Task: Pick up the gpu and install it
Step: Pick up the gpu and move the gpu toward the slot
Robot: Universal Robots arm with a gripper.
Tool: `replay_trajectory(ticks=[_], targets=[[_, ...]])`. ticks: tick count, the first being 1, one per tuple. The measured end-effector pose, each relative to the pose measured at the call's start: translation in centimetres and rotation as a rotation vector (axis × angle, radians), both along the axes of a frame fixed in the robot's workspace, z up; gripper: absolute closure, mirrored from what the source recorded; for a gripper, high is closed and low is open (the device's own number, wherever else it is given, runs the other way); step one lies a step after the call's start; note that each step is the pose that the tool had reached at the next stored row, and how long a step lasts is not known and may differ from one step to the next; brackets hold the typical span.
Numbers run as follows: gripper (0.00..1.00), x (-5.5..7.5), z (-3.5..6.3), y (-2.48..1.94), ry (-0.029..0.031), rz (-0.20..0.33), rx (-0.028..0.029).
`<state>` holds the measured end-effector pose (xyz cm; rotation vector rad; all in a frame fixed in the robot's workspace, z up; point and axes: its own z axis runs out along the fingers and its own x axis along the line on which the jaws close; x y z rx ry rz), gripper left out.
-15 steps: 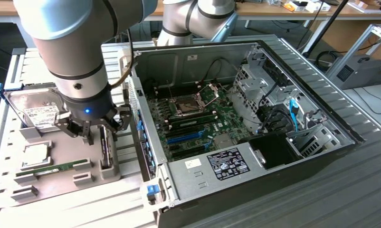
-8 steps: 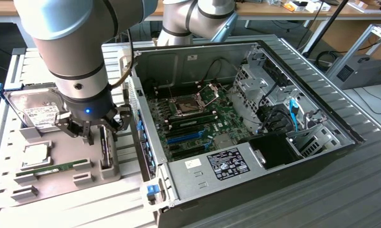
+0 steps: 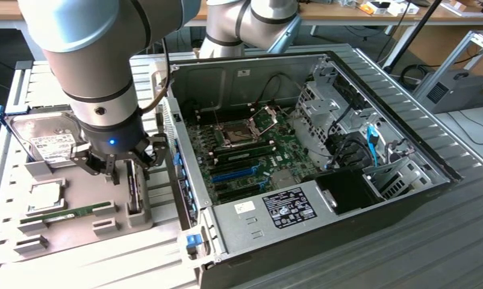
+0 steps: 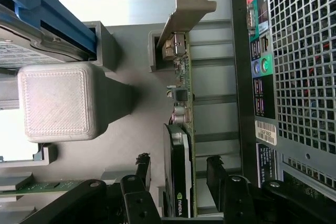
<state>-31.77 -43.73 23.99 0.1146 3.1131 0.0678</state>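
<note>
Arm is low over the grey holder, which lies on the worktop at the exterior view's left of the open case.

Gpu: not picked up. It stands on its long edge in a slot of the holder, at the side nearest the case. Wrist view looks down on its top edge:
- green board on the side toward the case
- black cooler with a green logo on the other side
- silver bracket at the far end, next to a grey post of the holder

Jaws: fully open and holding nothing. They straddle the cooler end of the gpu, one on each side. In the wrist view a gap shows between the card and each jaw. The gap is wider on the cooler side and narrow on the board side.

Other items in the holder:
- hard drive in a blue frame, at the far end
- RAM stick, standing on its long edge
- square chip, beside the RAM stick
- ribbed grey block, between the drive and the gpu slot

Case: lies on its side with the motherboard exposed. Its rear port panel runs just beside the gpu.
</note>
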Motion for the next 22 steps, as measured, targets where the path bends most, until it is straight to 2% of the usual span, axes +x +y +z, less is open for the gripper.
replay_trajectory(ticks=[5, 7, 22], targets=[[0.44, 0.00, 0.00, 0.00, 0.0000, 0.000, 0.0000], [0.73, 0.00, 0.00, 0.00, 0.0000, 0.000, 0.0000], [0.73, 0.00, 0.18, 0.00, 0.0002, 0.000, -0.0001]])
